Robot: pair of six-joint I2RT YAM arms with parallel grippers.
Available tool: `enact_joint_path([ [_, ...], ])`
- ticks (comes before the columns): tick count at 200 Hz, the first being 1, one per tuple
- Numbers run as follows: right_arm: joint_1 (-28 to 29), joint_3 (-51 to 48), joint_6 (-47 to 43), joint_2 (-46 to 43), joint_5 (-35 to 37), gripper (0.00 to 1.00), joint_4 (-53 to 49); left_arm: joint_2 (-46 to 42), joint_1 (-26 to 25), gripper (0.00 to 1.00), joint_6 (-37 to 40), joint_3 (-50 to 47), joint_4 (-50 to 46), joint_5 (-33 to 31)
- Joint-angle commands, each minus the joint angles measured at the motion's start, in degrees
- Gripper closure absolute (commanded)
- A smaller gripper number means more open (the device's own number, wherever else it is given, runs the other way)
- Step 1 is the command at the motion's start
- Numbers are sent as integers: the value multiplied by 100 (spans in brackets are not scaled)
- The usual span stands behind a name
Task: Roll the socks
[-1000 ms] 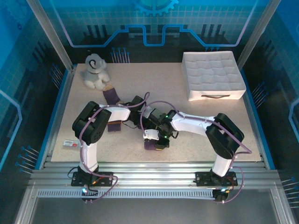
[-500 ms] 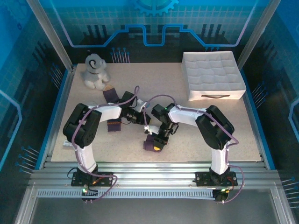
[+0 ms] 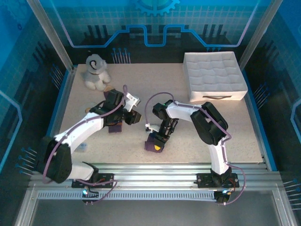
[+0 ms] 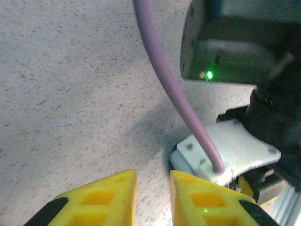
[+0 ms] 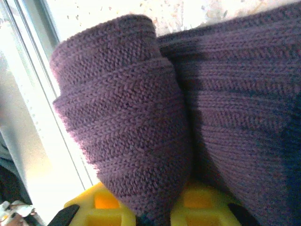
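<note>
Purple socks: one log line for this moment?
right gripper: shut on rolled dark purple knit sock | left gripper: open, empty, above speckled table

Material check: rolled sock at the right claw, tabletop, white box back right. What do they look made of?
Rolled sock: knitted yarn, matte purple; rows of stitches show.
Tabletop: speckled beige, stone-like or laminate, low sheen; can't tell which.
White box: probably fabric; wavy, soft-looking grid on top, dark handle in front.
</note>
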Motion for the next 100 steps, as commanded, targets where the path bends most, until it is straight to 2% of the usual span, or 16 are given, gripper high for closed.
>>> enact_joint_path([
  [1,-103,16,195,528,1066,98,34,-526,-122,76,881,-375,-459,-433],
  [23,-111,207,241,667,1166,96,-72,-1082,-592,75,1530,-787,-359,-591],
  [54,-133,328,258,783,1211,94,-125,-1589,-1938,67,2599,-1461,188,-1325],
  [67,-144,336,250,802,1220,93,-134,-1577,-2381,63,2736,-1655,522,-1786],
  [100,-179,353,232,855,1273,92,-169,-1007,-3101,61,2956,-1679,934,-2666],
])
